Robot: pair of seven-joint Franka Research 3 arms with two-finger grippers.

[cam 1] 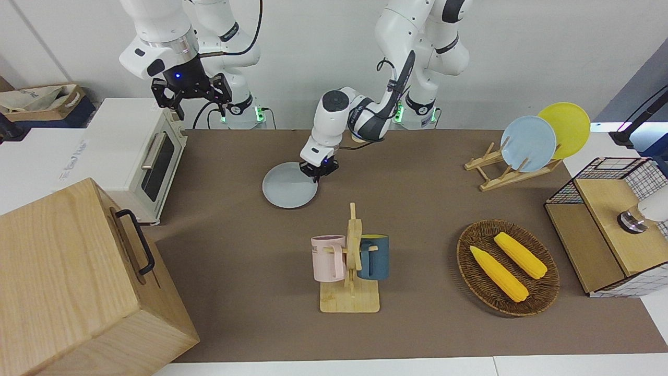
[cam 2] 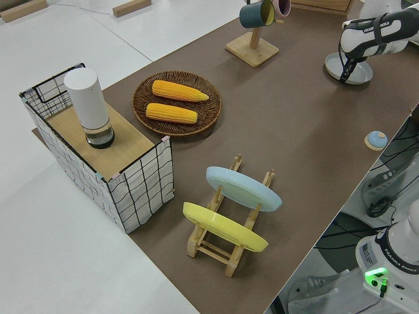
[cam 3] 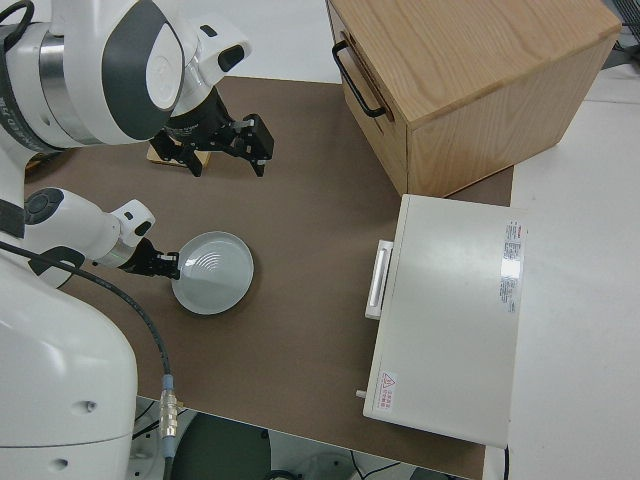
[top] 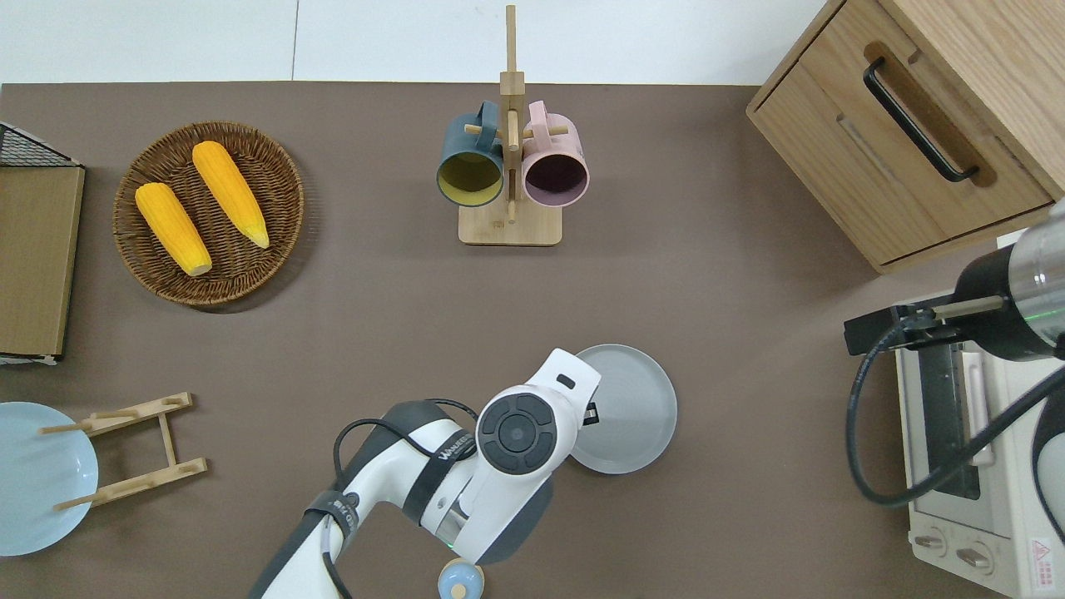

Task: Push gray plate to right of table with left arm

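Contact at the rim: left end effector [cam 1: 317, 173] down low on the surface [cam 1: 417, 209], pressed against the edge of the gray plate [cam 1: 288, 187] on the side toward the left arm's end. Fingers drawn close together, tips right at the plate's rim, nothing clamped between them as far as the right side view shows. Left arm [top: 466, 474] stretched out low across the brown mat, elbow bent, wrist angled down to the plate.

Gray plate [top: 628, 412] lying flat, nearer to the robots than the mug rack [top: 509, 158] and shifted toward the right arm's end from it, well apart from the rack. Still clear of the white toaster oven [cam 1: 141, 156] and the wooden box [cam 1: 78, 282] at the right arm's end.

Right arm parked, right end effector [cam 1: 192, 94] spread wide, blue light glowing above it.

Elsewhere: wicker basket [cam 1: 507, 267] with two corn cobs, dish rack [cam 1: 509, 167] carrying a sky-blue plate [cam 1: 528, 143] and a yellow plate [cam 1: 566, 128], pink mug [cam 1: 327, 257] and dark blue mug [cam 1: 374, 256] hanging on the rack, small round blue knob [top: 460, 580] near the left arm's base.
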